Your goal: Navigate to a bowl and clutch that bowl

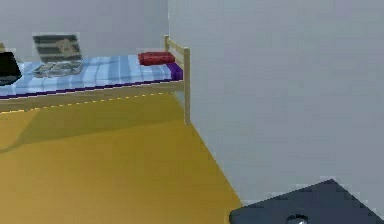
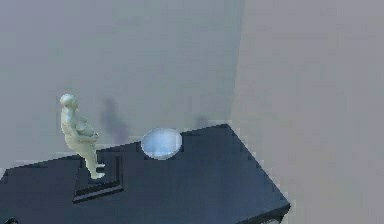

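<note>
ALONGSIDE THE TABLE: A pale bluish-white bowl [image 2: 161, 144] sits upright on a dark table [image 2: 230, 180] set in a room corner. In the arm side view it is just beside a greenish figure statue [image 2: 80, 135] on a dark base [image 2: 100, 182]. The forward view takes in a blue-checked bed [image 1: 100, 72] with a red pillow [image 1: 156, 58] across an orange floor [image 1: 110, 160]. Navigation looks all but done, with the bowl on the robot's reaching side and the grasp not yet made. The next move calls for the arm to come out at tabletop height toward the bowl, clear of the statue. How the gripper's fingers stand, and where the bowl lies relative to them, cannot be told here. The bowl appears slightly toward the arm side view's left, so a short drive forward may be needed first.
</note>
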Available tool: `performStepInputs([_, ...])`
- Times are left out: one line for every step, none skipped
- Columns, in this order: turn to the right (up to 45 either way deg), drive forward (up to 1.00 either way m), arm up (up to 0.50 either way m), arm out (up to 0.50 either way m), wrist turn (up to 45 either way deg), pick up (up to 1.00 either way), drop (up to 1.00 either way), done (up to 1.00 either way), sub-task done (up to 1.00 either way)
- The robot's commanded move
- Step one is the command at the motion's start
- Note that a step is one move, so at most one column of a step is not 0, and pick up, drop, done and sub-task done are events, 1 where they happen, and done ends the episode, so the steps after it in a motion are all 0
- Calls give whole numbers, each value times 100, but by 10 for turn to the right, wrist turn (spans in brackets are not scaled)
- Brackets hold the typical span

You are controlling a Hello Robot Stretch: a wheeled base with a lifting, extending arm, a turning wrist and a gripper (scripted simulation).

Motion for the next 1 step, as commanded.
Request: performStepInputs([0,0,38,0,0,0,0,0,0])
